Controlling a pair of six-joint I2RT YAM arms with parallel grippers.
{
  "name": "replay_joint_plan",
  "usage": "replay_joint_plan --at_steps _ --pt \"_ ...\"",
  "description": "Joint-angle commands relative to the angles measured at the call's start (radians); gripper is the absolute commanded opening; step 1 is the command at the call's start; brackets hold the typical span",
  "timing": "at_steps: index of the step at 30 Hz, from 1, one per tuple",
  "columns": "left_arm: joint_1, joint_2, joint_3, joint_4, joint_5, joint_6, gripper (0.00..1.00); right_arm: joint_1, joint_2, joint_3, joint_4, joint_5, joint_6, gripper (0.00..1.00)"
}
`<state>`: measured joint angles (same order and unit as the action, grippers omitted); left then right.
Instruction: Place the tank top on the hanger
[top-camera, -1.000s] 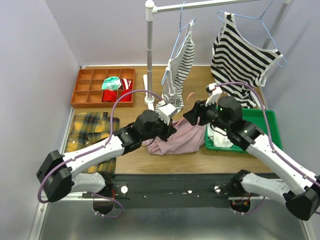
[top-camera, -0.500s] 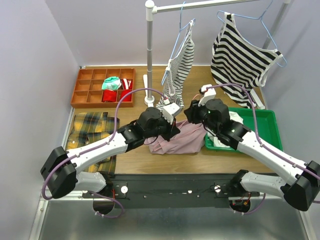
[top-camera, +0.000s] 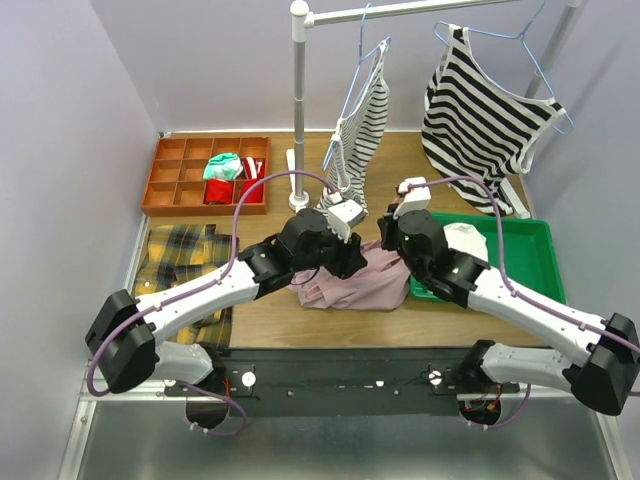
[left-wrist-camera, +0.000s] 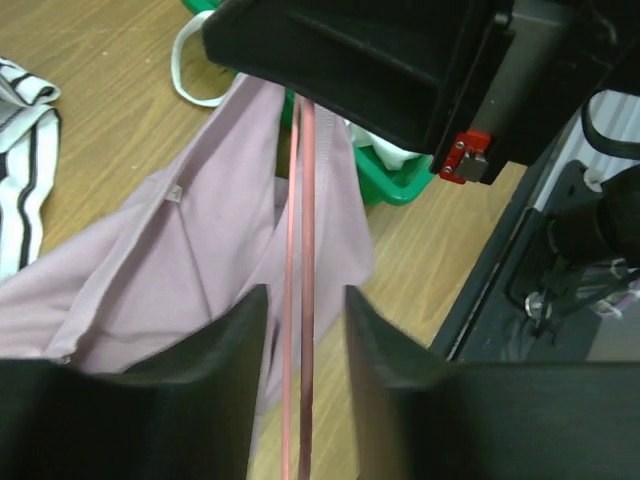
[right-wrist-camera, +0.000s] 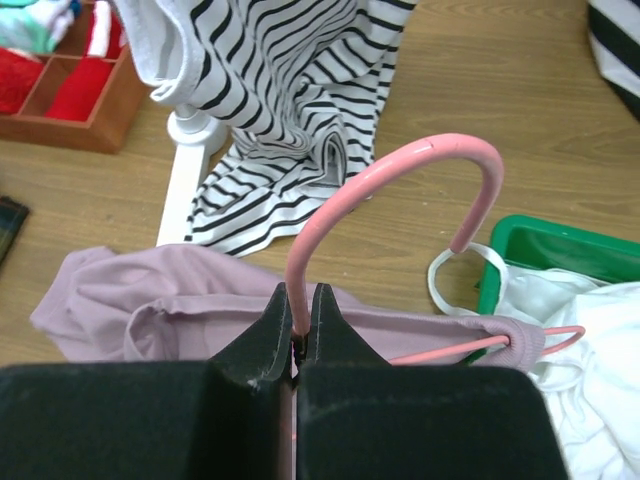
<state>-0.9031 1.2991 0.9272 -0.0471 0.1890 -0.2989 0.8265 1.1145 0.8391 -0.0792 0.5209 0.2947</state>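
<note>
Subject: the tank top (left-wrist-camera: 190, 250), a plain mauve garment. It lies crumpled on the counter (right-wrist-camera: 500, 80) between the two arms, with one edge just beside the green tray (right-wrist-camera: 585, 247).

The hanger (right-wrist-camera: 420, 152) is a thin pink wire. It is held upright above the cloth, hook uppermost.

Right pincer (right-wrist-camera: 302, 295): clamped tight on the hanger's neck, at the foot of the hook.

Left pincer (left-wrist-camera: 303, 300): fingers set a narrow way apart, with the hanger's two wire runs passing between them. Neither finger appears to press on the wire. It holds nothing.

In the right wrist view a fold of the mauve fabric wraps the end of one hanger arm, next to the white cloth (right-wrist-camera: 570, 300) in the tray. The other hanger arm cannot be seen.

Handling assessment:
- The top is judged light, soft and wholly limp. It will sag from any single hold and keep no opening of its own.
- The sound places to grip are the thin strap or the stitched neckline hem. A pinch in the body of the cloth is likely to gather several layers.
- The wire is smooth, so a strap could slide off a tilted arm.
- The hanger is judged light and springy. Gripped only at the neck, it may swivel under a sideways pull.

Noted nearby: a striped top (right-wrist-camera: 290, 90) hangs down to the counter beyond and should be kept out of the grasp.
</note>
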Motion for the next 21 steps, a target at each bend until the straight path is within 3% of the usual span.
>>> replay_joint_plan --at_steps 1,5,12,16,21 --pt "0.003 -0.046 0.033 -0.039 -0.097 -0.039 0.61 0.045 0.036 -0.012 0.015 0.186 0.024 0.01" --pt "0.01 -0.122 0.022 -0.088 -0.206 -0.109 0.64 0.072 0.08 -0.012 0.016 0.246 0.029 0.01" --pt "0.055 -0.216 -0.011 -0.325 -0.511 -0.265 0.52 0.089 0.108 -0.005 -0.013 0.324 0.075 0.01" --pt "0.082 -0.137 -0.007 -0.41 -0.549 -0.267 0.44 0.094 0.123 0.014 -0.028 0.358 0.086 0.01" --pt "0.093 0.004 0.036 -0.393 -0.516 -0.246 0.43 0.097 0.131 0.023 -0.03 0.363 0.089 0.01"
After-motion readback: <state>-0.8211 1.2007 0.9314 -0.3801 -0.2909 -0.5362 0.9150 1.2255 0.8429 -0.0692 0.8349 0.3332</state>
